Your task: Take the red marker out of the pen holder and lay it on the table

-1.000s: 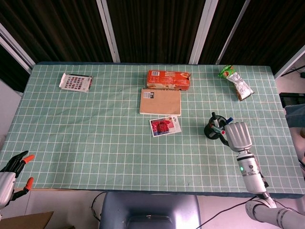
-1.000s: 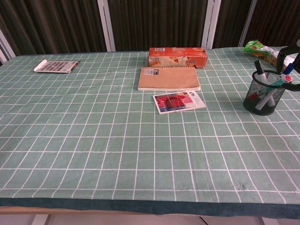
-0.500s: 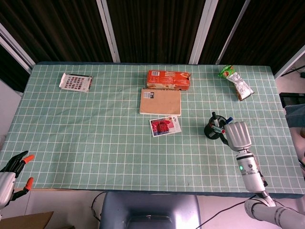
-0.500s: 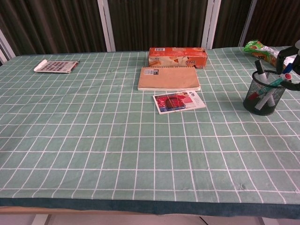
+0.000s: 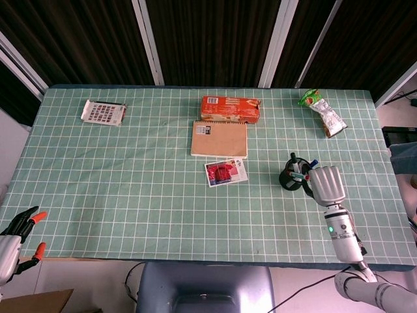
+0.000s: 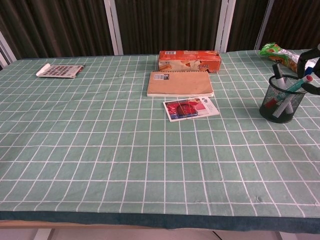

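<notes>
The black mesh pen holder (image 5: 290,178) (image 6: 280,106) stands on the green grid cloth at the right, with several pens in it. A red end (image 6: 270,104) shows low through the mesh. It belongs to a slanted marker whose teal barrel (image 6: 295,87) leans to the right, up toward my right hand. That hand (image 5: 326,184) hovers back-up just right of the holder. Its dark fingers (image 6: 313,54) reach in at the frame edge, above and below the marker's top. A grip cannot be made out. My left hand (image 5: 18,242) hangs off the table's near left corner, fingers spread and holding nothing.
An orange box (image 5: 230,108), a brown notebook (image 5: 219,139) and a picture card (image 5: 225,173) lie mid-table. A snack bag (image 5: 322,112) lies at the far right and a booklet (image 5: 103,112) at the far left. The table's front edge runs close to my right forearm.
My right hand has shifted slightly to the right. The slanted marker's top has tipped a little up and to the right with it. The left hand has not moved.
</notes>
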